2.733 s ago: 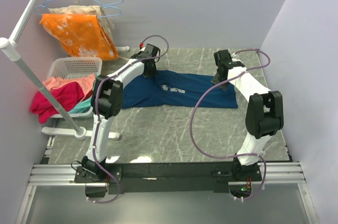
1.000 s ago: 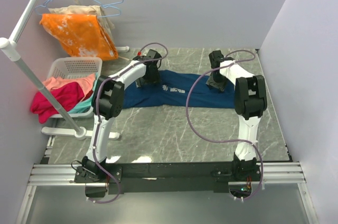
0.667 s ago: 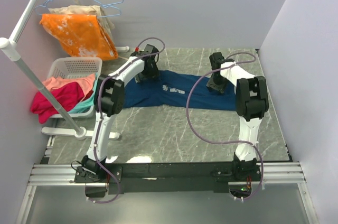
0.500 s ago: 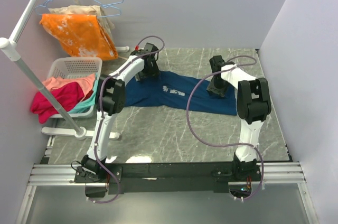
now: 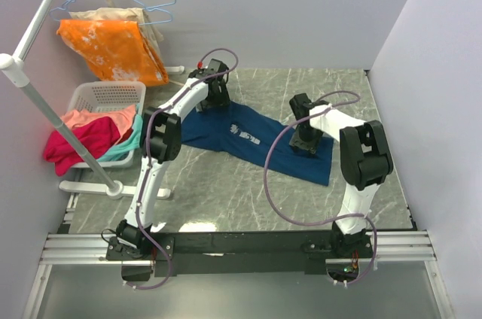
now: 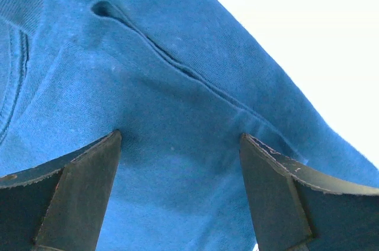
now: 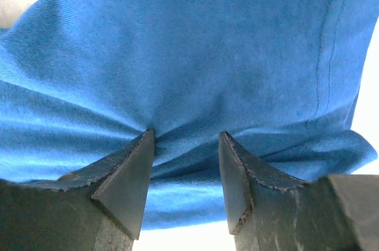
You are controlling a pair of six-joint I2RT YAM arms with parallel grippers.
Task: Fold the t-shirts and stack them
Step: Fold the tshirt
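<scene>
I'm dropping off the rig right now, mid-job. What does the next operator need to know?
Left gripper: open, fingers wide, over the far-left end of the navy t-shirt.
Right gripper: fingers half-closed, pressed into the cloth near the shirt's right end. The cloth puckers between them; grip unconfirmed.
The shirt lies folded lengthwise into a strip, slanting across the table. More clothes sit in the white basket, left.
Done: lengthwise fold, no stack visible.
Left: finish folding it, stack it.

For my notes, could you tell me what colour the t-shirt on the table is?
Navy blue t-shirt with a pale print; clearest in the top view.
</scene>
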